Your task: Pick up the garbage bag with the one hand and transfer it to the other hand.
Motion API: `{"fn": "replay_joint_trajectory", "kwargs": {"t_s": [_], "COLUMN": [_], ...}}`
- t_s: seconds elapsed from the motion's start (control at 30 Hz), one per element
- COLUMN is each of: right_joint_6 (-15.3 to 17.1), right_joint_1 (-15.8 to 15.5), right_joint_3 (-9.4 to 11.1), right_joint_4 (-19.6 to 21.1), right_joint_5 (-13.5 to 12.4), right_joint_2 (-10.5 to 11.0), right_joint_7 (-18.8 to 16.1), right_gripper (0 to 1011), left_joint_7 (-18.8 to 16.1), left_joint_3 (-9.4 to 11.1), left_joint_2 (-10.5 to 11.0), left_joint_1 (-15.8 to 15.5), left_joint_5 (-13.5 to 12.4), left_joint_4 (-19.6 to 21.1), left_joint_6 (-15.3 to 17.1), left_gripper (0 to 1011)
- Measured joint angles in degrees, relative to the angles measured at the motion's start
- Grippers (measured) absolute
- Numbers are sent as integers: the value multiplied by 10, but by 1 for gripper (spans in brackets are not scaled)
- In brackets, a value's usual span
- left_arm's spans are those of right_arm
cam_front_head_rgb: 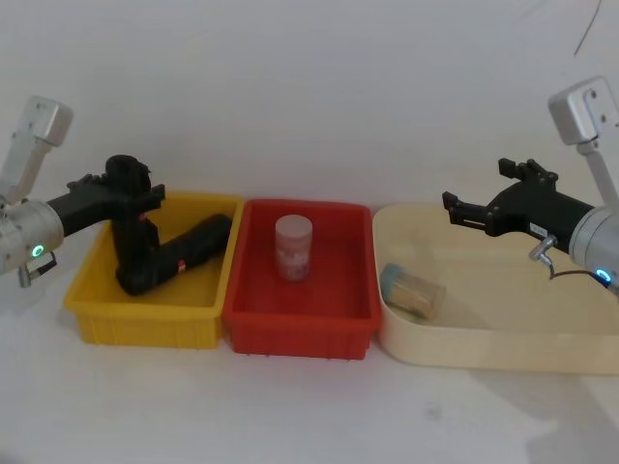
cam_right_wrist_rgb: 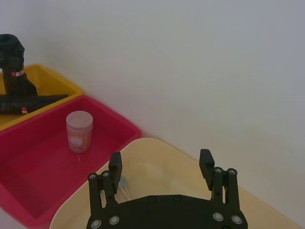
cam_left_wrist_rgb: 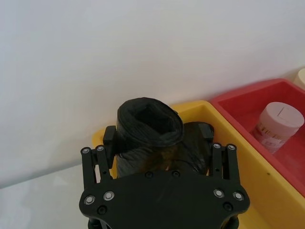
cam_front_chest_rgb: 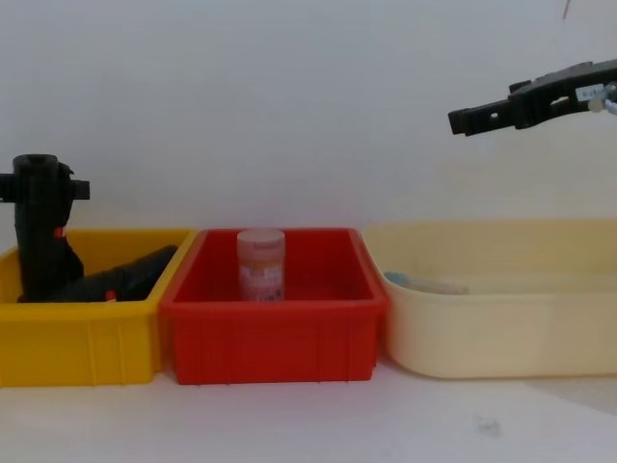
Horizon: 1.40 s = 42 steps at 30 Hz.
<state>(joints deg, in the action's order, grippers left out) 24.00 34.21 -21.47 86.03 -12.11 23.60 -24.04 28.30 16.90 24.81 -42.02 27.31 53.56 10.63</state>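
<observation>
Currently: left gripper open around upright garbage bag, right gripper idle over tray

Left gripper (cam_front_head_rgb: pixel 128 184) is open around the upper part of the garbage bag (cam_front_head_rgb: pixel 135 246), one of its fingers (cam_left_wrist_rgb: pixel 109 139) on each side of the roll. The roll stands upright with its lower end down inside the yellow bin (cam_front_head_rgb: pixel 135 324), at the bin's left end. Cannot tell whether it bears on the bin floor. A second roll (cam_front_head_rgb: pixel 198 244) lies slanted in the same bin, its near end against the foot of the upright one.

Next to the right, touching the yellow bin, sits the red bin (cam_front_head_rgb: pixel 295 333) with a pale lidded jar (cam_front_head_rgb: pixel 294 247) upright in it. Beyond that is the cream tray (cam_front_head_rgb: pixel 484 343), holding a clear container (cam_front_head_rgb: pixel 413 290) on its side. Right gripper (cam_front_head_rgb: pixel 476 184) hangs above the tray with jaws spread, gripping nothing.

Surface: plain white table (cam_front_head_rgb: pixel 309 416), faint scuff marks near the front. Room: bare white wall (cam_front_head_rgb: pixel 309 87) close behind the bins.

View notes: the left wrist view gives the roll's end face, crumpled with a hollow centre. The chest view gives heights: the roll's top stands well above the bin rim, and the right gripper is high over the tray. The right wrist view catches a red band on the upright roll.
</observation>
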Motion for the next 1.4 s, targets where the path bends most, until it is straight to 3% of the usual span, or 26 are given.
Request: {"fn": "replay_joint_trajectory", "kwargs": {"t_s": [0.37, 0.6, 0.9, 1.4], "right_joint_6": [0, 0, 0, 0], "right_joint_1": [0, 0, 0, 0], "right_joint_3": [0, 0, 0, 0], "right_joint_4": [0, 0, 0, 0], "right_joint_5": [0, 0, 0, 0], "right_joint_2": [0, 0, 0, 0], "right_joint_7": [0, 0, 0, 0], "right_gripper": [1000, 1000, 1000, 1000], "left_joint_7": [6, 8, 9, 10], "left_joint_3": [13, 16, 19, 20], "left_joint_2": [-6, -7, -9, -9], "left_joint_1": [-24, -30, -35, -38], "left_joint_5": [-17, -21, -25, -27], "left_joint_4": [-28, -36, -42, -45], "left_joint_6": [0, 0, 0, 0], "left_gripper": [1001, 863, 588, 484]}}
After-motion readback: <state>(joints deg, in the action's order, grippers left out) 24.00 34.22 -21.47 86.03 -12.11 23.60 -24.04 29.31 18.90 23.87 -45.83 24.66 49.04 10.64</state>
